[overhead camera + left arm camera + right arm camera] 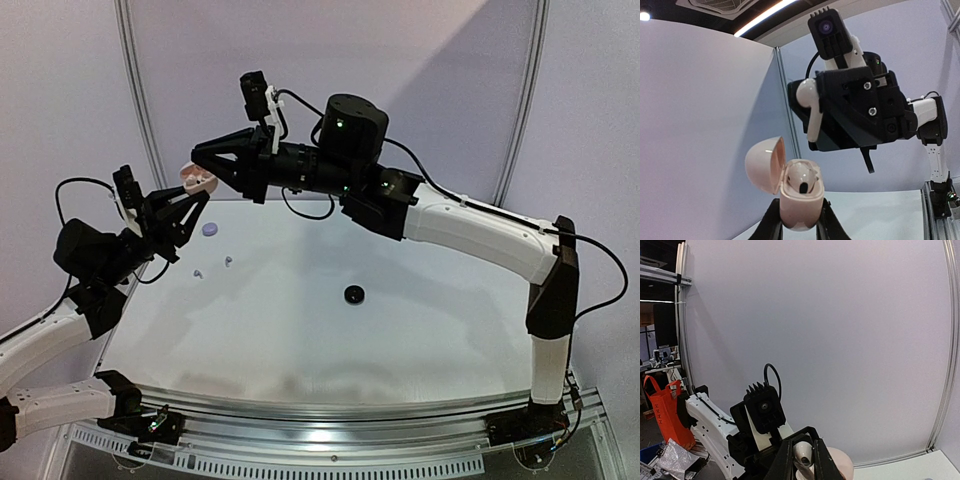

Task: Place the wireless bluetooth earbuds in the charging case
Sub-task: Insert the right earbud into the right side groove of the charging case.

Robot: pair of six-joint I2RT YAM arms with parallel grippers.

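Cropped by the lower edge of the right wrist view: only the rounded head of the glossy white stemmed earbud (pixel 802 455), pinched between the right jaws, and a sliver of the pale pink clamshell charging case (pixel 839 463) just beyond them. Base of the case masked by the left jaws, clamped on its lower half; lid standing open to one side. Inside, a second white earbud (pixel 802 179), dark tip showing. Held earbud head up, stem down, just above the left jaws' case, apart from it. On the white counter (pixel 420 330) below: lavender round puck (pixel 209 230) near the left jaws, black round puck (pixel 353 294) well apart from both, two tiny pale-grey buds (pixel 228 262) too small to make out.
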